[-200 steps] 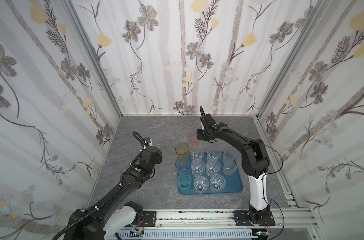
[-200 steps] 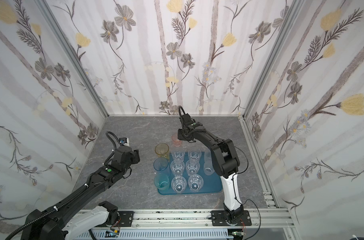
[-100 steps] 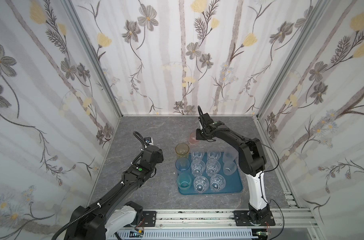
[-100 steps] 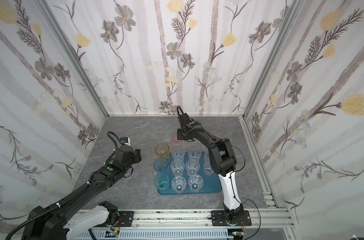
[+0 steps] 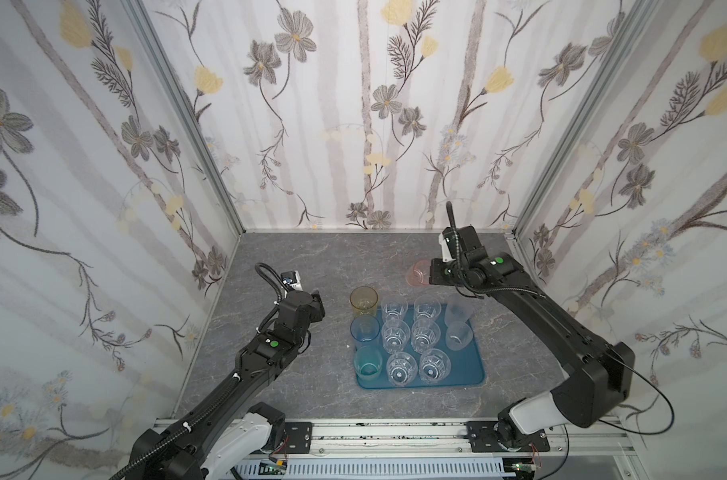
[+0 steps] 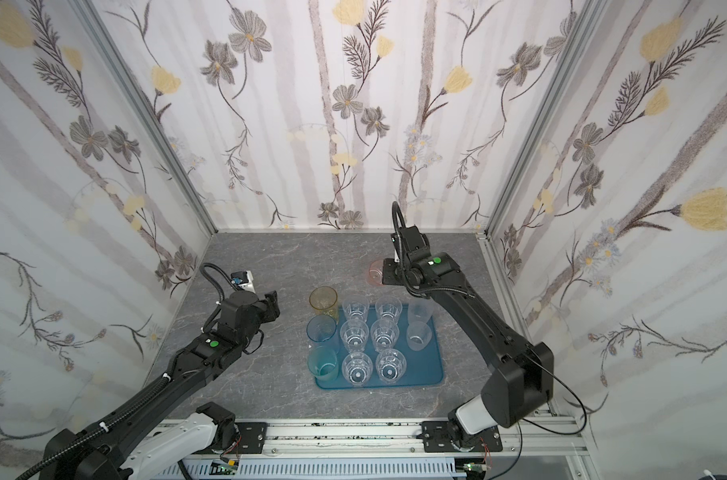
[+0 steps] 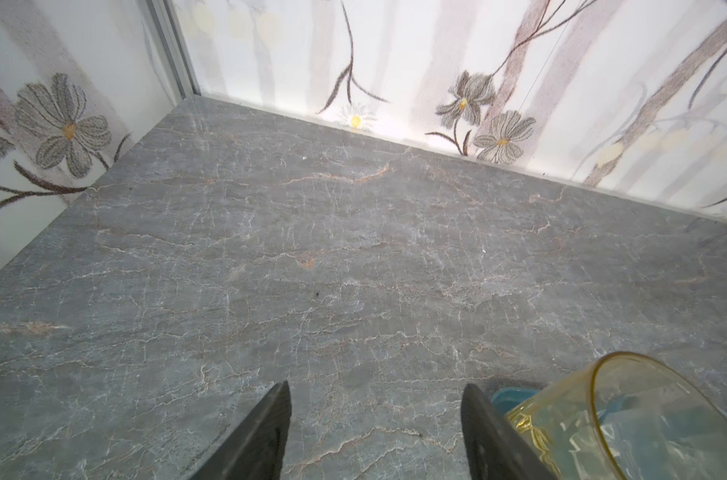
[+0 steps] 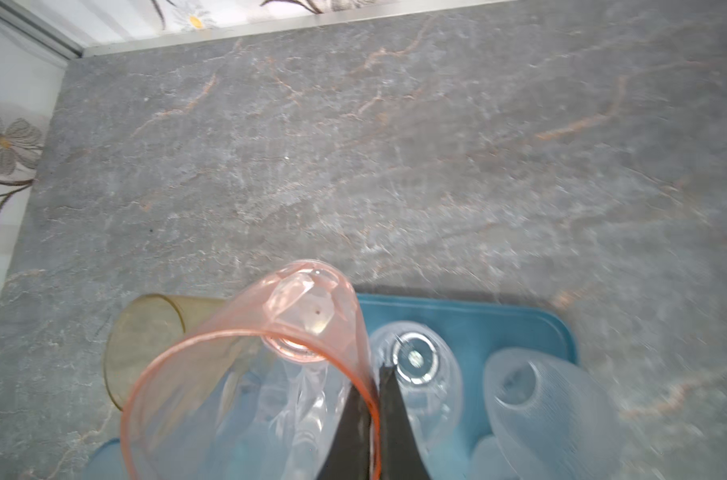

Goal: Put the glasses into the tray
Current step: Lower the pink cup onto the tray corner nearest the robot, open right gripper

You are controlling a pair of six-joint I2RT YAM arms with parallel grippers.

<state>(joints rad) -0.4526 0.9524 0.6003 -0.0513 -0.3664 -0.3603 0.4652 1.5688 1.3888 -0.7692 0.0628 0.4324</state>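
Observation:
My right gripper (image 8: 372,399) is shut on the rim of the pink glass (image 8: 270,353), one finger inside and one outside. In both top views the pink glass (image 5: 419,272) (image 6: 376,272) hangs tilted behind the teal-blue tray (image 5: 465,370) (image 6: 426,365). On the tray stand several clear faceted glasses (image 5: 395,336), two frosted ones (image 5: 458,309), a light blue one (image 5: 365,330) and a teal one (image 5: 368,363). The amber glass (image 5: 363,301) (image 7: 627,415) stands at the tray's far left corner. My left gripper (image 7: 376,407) (image 5: 318,305) is open and holds nothing, left of the amber glass.
Flowered walls close the grey stone table (image 5: 311,257) on three sides. The metal rail (image 5: 395,432) with both arm bases runs along the front edge. Bare table lies to the left of the tray and behind it.
My right gripper has shut on the pink glass's rim and carried it to the right behind the tray. My left gripper has crept slightly to the left, still open.

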